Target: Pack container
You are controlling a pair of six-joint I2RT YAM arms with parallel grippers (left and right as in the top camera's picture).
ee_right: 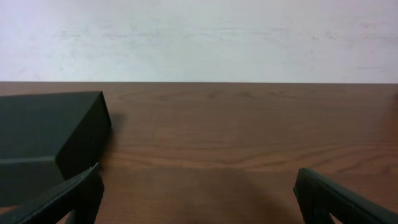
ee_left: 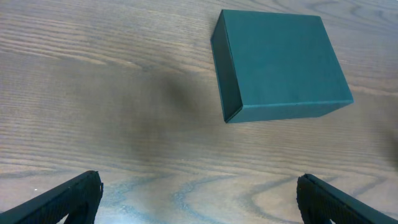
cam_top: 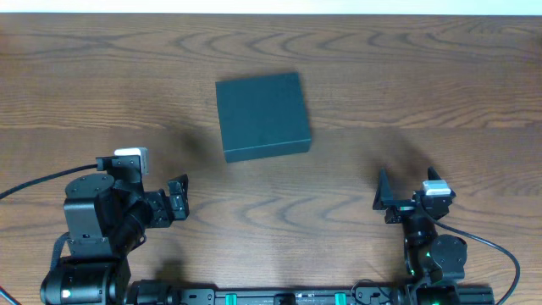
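Two grippers, the left gripper (cam_top: 179, 197) and the right gripper (cam_top: 385, 199), hang wide open and empty over the desk (cam_top: 423, 76), the closed container (cam_top: 262, 115) lying ahead of both and between them; a one-sided nudge at its lid would likely skid it rather than open it.

Soft, even light; faint blurred shadows on the table (cam_top: 423, 68); sharp focus.

The closed container (ee_left: 283, 62) lies on the table (ee_left: 93, 93) (left gripper (ee_left: 199, 196) gaping, apart).
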